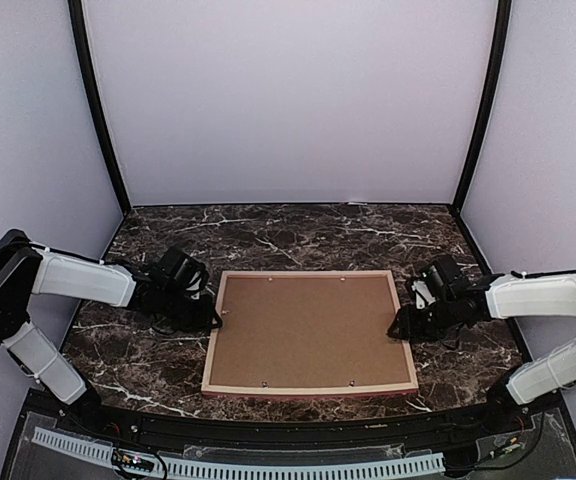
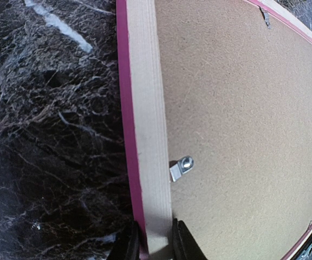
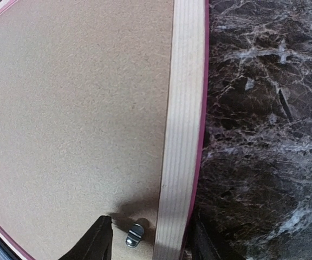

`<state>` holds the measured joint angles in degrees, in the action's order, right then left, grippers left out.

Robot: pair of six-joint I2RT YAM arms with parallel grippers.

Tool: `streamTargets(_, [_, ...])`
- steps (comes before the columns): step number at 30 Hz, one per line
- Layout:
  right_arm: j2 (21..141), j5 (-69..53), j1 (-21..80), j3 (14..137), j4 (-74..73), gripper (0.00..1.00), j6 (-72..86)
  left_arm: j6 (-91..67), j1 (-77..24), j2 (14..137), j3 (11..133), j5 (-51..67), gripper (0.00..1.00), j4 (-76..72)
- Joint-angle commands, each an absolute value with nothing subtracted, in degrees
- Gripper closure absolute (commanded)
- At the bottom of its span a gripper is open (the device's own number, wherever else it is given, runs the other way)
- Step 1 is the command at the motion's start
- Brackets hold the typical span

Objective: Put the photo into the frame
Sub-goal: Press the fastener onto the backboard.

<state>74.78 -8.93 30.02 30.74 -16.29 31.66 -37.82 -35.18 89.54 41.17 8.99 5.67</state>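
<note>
While your left tool (image 2: pixel 155 246) grips the frame (image 1: pixel 308 388) and the right tool (image 3: pixel 149 238) straddles it released, lifting on 1 side could twist it.

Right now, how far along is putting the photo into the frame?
Looks done: the frame lies face down with the brown backing board seated in it; the photo is out of sight, presumably underneath. In hand: the left gripper clamps the left rail, the right gripper straddles the right rail, open. Left: probably turning it face up.
</note>
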Motion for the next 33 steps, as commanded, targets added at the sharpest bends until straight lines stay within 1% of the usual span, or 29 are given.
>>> streamTargets(1, [76.3,-7.9,30.4,31.5,-15.1,0.51,31.3,-37.1,-35.9,90.4,39.9,8.9,0.79,8.9])
streamTargets(3, [76.9,-7.9,30.4,31.9,-15.4,0.54,31.2,-37.2,-35.9,90.5,40.0,9.2,0.79,8.8])
streamTargets(9, [77.8,-7.4,30.4,32.6,-16.0,0.60,30.8,-36.8,-35.9,90.9,40.4,9.2,0.79,9.0])
streamTargets(15, [78.9,-7.3,30.4,32.9,-16.5,0.63,29.9,-36.6,-35.9,91.3,40.4,9.6,0.79,8.7])
streamTargets(21, [79.2,-7.8,30.3,33.4,-17.6,0.65,28.3,-36.6,-35.9,91.1,40.3,9.5,0.79,9.1])
streamTargets(33, [80.0,-11.0,30.3,33.4,-18.7,0.66,25.7,-36.8,-35.9,90.5,39.6,9.3,0.80,9.0])
